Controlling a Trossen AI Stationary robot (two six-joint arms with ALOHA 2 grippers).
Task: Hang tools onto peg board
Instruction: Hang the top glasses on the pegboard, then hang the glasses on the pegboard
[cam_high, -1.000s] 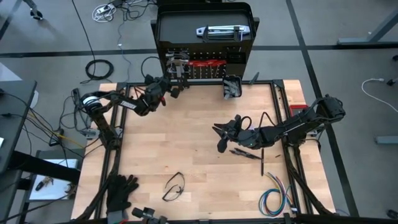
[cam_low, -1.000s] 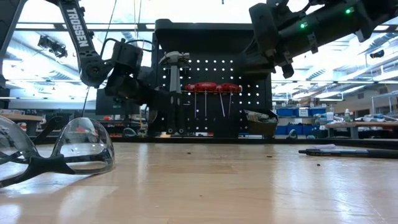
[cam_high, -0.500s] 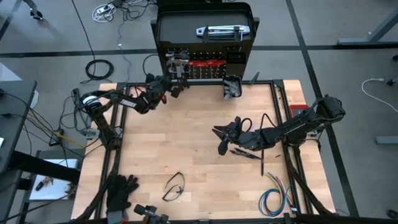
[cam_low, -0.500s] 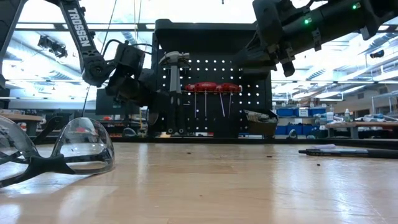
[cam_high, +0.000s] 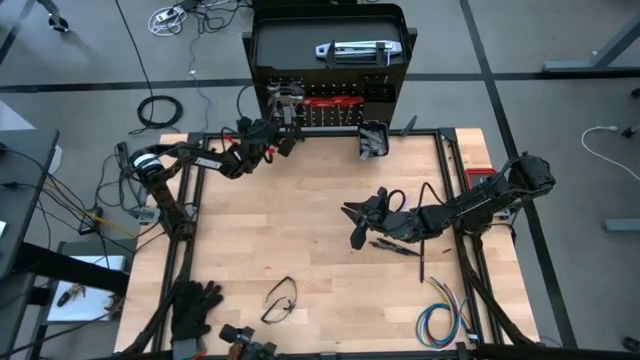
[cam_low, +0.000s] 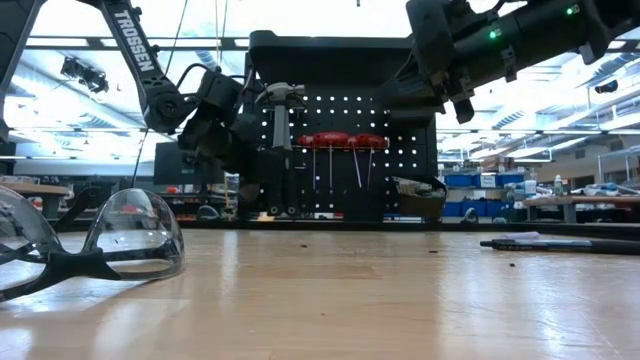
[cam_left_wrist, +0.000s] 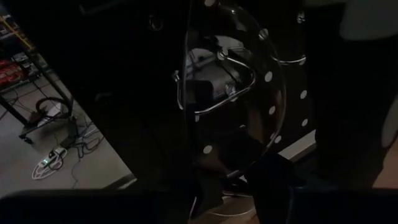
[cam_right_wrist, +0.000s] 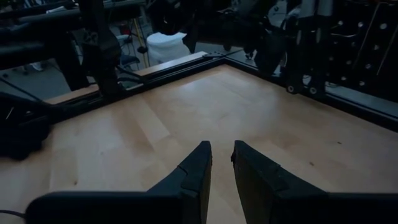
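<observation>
The black peg board (cam_high: 330, 112) stands upright at the table's far edge. A black-handled hammer (cam_low: 281, 140) hangs by its steel head (cam_low: 283, 92) from the board's left part. Red-handled screwdrivers (cam_low: 340, 140) hang beside it. My left gripper (cam_high: 284, 138) is close to the board, level with the hammer's handle. In its wrist view the left gripper (cam_left_wrist: 239, 190) shows its fingers apart before the holes and a silver hook (cam_left_wrist: 217, 87). My right gripper (cam_high: 350, 215) hovers over mid-table. The right gripper (cam_right_wrist: 222, 152) has a narrow gap between its fingers and nothing in it.
A dark slim tool (cam_high: 395, 247) lies on the table under my right arm. Safety glasses (cam_high: 280, 298), black gloves (cam_high: 195, 308) and a coloured wire bundle (cam_high: 440, 322) lie near the front edge. A small bin (cam_high: 373, 140) hangs low on the board, and a silver tool (cam_high: 353, 48) lies on top.
My left arm's wrist has risen and drawn closer to the peg board, and the gripper has tipped a little beside the hammer. The hammer hangs where it was.
</observation>
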